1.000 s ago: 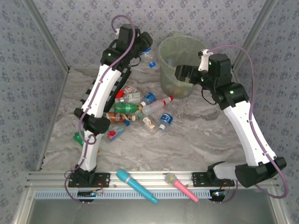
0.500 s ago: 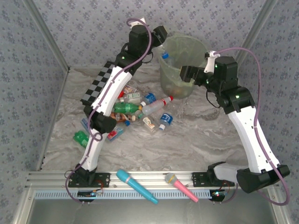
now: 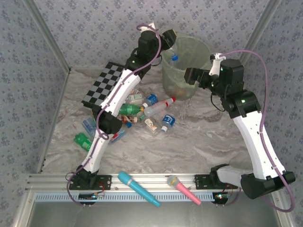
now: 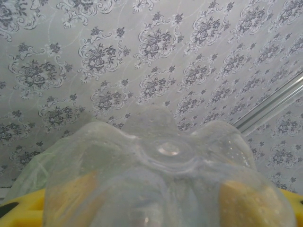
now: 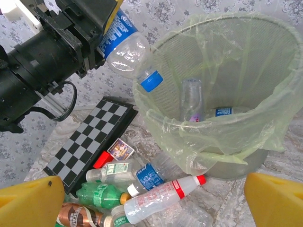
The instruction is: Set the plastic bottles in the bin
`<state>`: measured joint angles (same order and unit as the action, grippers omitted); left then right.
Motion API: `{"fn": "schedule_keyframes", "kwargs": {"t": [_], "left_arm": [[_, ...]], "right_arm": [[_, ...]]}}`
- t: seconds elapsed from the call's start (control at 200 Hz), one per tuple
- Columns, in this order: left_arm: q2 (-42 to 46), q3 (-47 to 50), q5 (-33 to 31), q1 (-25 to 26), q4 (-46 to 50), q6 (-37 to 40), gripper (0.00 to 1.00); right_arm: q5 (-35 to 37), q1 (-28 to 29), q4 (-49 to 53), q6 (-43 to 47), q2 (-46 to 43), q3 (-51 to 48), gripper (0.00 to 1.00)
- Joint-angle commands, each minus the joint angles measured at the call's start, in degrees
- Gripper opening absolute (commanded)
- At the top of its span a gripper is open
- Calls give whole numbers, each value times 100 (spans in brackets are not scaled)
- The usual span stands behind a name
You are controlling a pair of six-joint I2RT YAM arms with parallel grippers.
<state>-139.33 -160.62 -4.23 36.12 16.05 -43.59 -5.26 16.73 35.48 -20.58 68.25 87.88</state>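
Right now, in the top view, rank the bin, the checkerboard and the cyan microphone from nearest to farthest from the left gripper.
1. bin, just right of the left gripper, which holds a blue-capped bottle over its rim.
2. checkerboard, down and to the left.
3. cyan microphone, far below, near the bottom of the view.

A black-and-white checkerboard (image 3: pixel 103 84) lies flat toward the far left corner of the marble-patterned table (image 3: pixel 199 137), while a cyan toy microphone (image 3: pixel 137 188) and a pink toy microphone (image 3: pixel 183 189) lie apart from each other on the metal rail (image 3: pixel 52 179) at its near edge.
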Motion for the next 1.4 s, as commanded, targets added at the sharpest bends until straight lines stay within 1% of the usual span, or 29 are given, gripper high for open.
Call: {"fn": "schedule_keyframes", "kwargs": {"t": [0.0, 0.04, 0.08, 0.145, 0.23, 0.26, 0.3, 0.325, 0.34, 0.65, 0.84, 1.01, 1.134, 1.239, 1.324, 1.394], "left_arm": [[-48, -145, 131, 27, -256, -46, 59], [-59, -144, 147, 31, -223, -44, 59], [-76, -141, 166, 36, -209, -29, 62], [-95, -138, 209, 31, -184, 15, 73], [-103, -137, 266, 36, -153, 57, 81], [-103, -144, 290, 35, -147, 61, 87], [-106, -143, 304, 36, -155, 49, 90], [-103, -143, 313, 36, -150, 45, 98], [-103, -144, 315, 36, -151, 45, 99], [75, -148, 309, 36, 10, 94, 100], [296, -145, 223, 36, 384, 219, 100], [562, -146, 155, -38, 1046, 291, 100], [756, -137, 176, -187, 1763, 271, 100], [951, -82, -9, -278, 2508, 466, 100], [1181, 202, -284, -358, 2987, 556, 100], [1469, 723, -352, -457, 3146, 532, 100]], "right_arm": [[75, -34, -4, -91, -75, -51, 100], [77, -34, 8, -92, -75, -60, 100], [77, -38, 4, -104, -75, -68, 100], [60, -32, 4, -110, -77, -71, 100], [59, -33, -1, -116, -88, -85, 100], [60, -37, -2, -121, -88, -95, 100], [55, -36, -9, -124, -93, -108, 99], [55, -38, -7, -134, -100, -113, 100], [59, -36, -9, -139, -102, -108, 100], [26, -34, -54, -140, -111, -143, 100], [-54, -25, -81, -183, -84, -184, 100], [-98, 61, -300, -181, 3, -187, 100], [-94, 191, -396, -134, 111, -170, 100], [-72, 332, -459, -88, 229, -126, 100], [-46, 472, -520, -21, 337, -69, 100], [-37, 581, -569, 43, 459, -13, 100]]}}
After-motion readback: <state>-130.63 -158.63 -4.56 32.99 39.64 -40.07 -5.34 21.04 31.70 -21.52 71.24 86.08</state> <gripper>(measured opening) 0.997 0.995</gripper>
